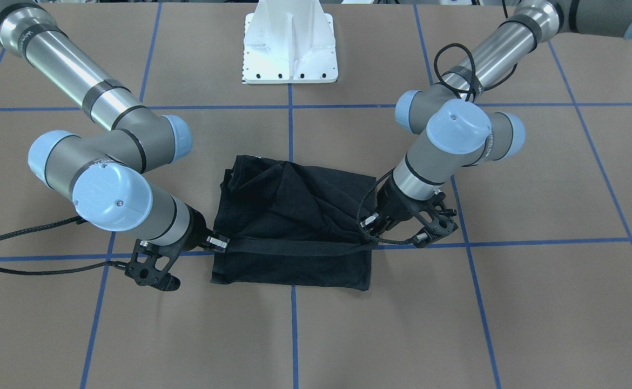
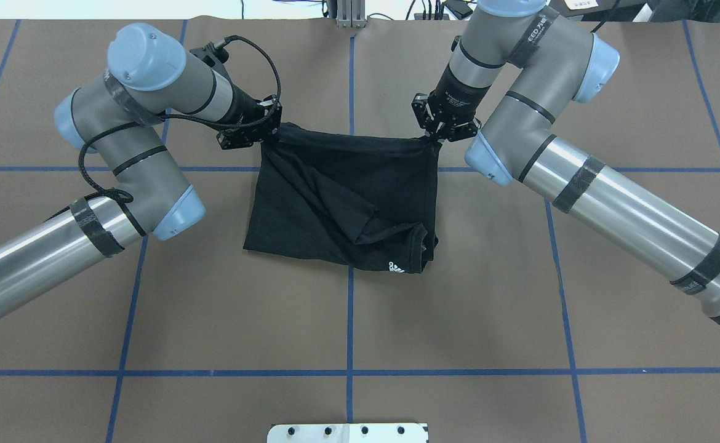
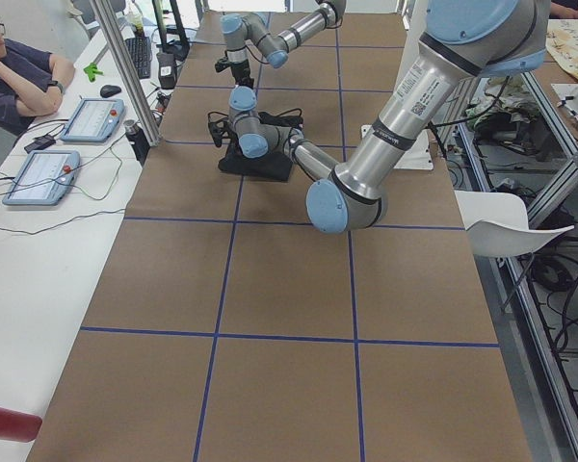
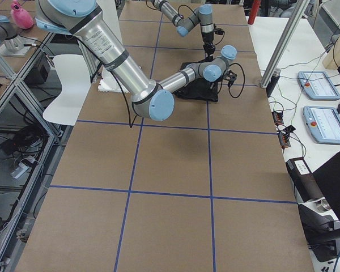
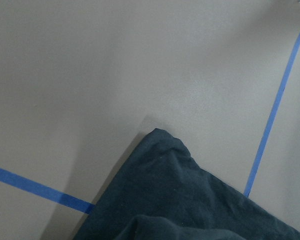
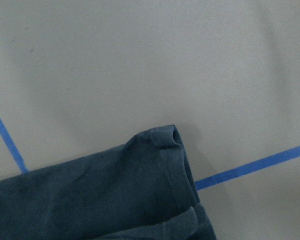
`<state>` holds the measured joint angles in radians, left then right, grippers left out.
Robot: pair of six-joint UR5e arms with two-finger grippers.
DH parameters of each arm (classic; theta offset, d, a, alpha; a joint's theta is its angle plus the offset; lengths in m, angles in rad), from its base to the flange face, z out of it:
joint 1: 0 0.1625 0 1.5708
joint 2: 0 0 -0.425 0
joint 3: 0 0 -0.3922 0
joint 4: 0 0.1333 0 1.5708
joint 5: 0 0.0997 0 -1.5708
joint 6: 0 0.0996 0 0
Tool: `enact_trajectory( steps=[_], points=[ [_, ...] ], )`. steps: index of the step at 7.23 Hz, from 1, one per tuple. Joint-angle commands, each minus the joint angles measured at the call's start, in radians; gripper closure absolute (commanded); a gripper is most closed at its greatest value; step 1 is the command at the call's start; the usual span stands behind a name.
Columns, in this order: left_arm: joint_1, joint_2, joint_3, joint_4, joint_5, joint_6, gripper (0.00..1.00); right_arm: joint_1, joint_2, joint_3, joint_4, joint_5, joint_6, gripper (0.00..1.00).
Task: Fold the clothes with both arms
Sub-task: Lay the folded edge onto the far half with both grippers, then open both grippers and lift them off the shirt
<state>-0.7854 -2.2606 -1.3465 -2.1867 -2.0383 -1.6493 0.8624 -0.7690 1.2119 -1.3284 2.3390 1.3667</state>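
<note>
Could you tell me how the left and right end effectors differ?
The left end effector grips the T-shirt's far corner on the robot's left, the right end effector the opposite far corner. The left cable loops near its wrist; the right cable trails sideways. Both are shut on cloth.

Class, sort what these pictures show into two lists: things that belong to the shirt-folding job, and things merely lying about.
Job: black T-shirt; left end effector and right end effector, each gripping a shirt corner; brown table.
Lying about: control tablets; white chair; computer mouse.
</note>
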Motion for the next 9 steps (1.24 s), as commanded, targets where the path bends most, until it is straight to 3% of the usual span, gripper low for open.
enact_trajectory(
  steps=[1,5,7,9],
  points=[
    [-0.02,-0.008,0.012,0.008,0.01,-0.003,0.0,0.015,0.001,0.0,0.0,-0.007,0.005,0.01],
    [-0.073,-0.007,0.014,0.016,0.007,0.008,0.0,-0.002,0.013,0.018,0.006,-0.015,-0.003,0.01],
    [-0.09,-0.001,0.01,0.025,0.007,0.014,0.0,-0.101,0.049,0.041,0.005,-0.152,-0.102,0.0],
    [-0.098,0.01,0.007,0.027,0.006,0.064,0.0,-0.135,0.074,0.038,0.012,-0.225,-0.246,0.01]
  ],
)
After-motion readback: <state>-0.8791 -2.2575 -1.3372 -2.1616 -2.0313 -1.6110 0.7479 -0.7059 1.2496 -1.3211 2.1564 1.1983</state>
